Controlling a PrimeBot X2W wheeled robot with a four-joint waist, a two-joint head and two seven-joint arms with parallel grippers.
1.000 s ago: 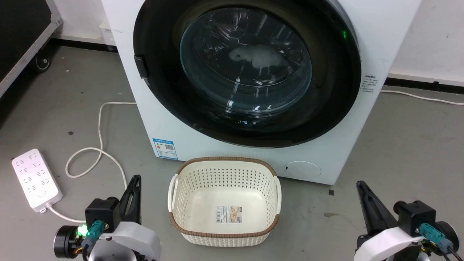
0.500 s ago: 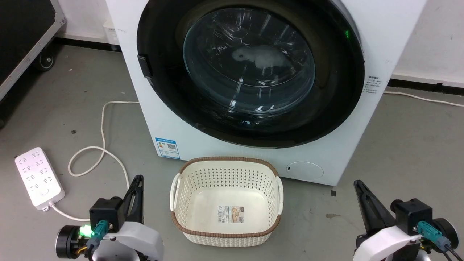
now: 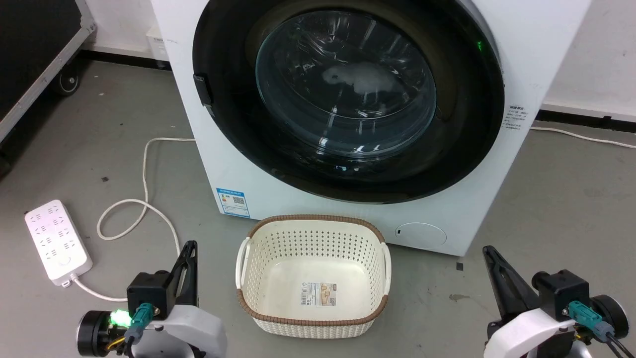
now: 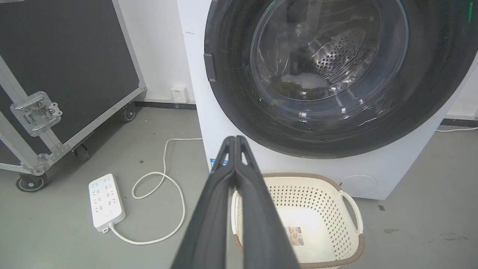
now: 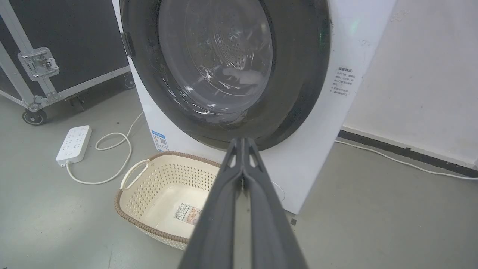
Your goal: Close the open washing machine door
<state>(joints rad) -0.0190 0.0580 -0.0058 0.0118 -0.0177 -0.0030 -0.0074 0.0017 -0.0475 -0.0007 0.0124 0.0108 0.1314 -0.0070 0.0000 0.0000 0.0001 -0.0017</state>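
Note:
The washing machine door [image 3: 348,99] is a big round black-rimmed disc with a bulging glass bowl. It lies flat against the white machine front, with a small latch [image 3: 201,89] on its left rim. Through the glass [image 4: 328,74] a steel drum and something pale show. The door [image 5: 224,71] looks flush from the right side too. My left gripper [image 3: 190,247] is shut and empty, low at the left, well short of the machine. My right gripper [image 3: 488,250] is shut and empty at the lower right. Both pairs of fingers [image 4: 235,139] [image 5: 242,140] press together.
A cream perforated basket [image 3: 313,221] stands on the grey floor just before the machine, between my arms. A white power strip [image 3: 57,243] and its looping cord [image 3: 144,199] lie at the left. A black wheeled case [image 4: 67,74] stands further left. A small round flap [image 3: 421,235] sits low on the machine.
The head camera has shifted a little, so the machine, basket and power strip sit slightly further right in the picture. Both grippers stay shut and low; the door looks the same.

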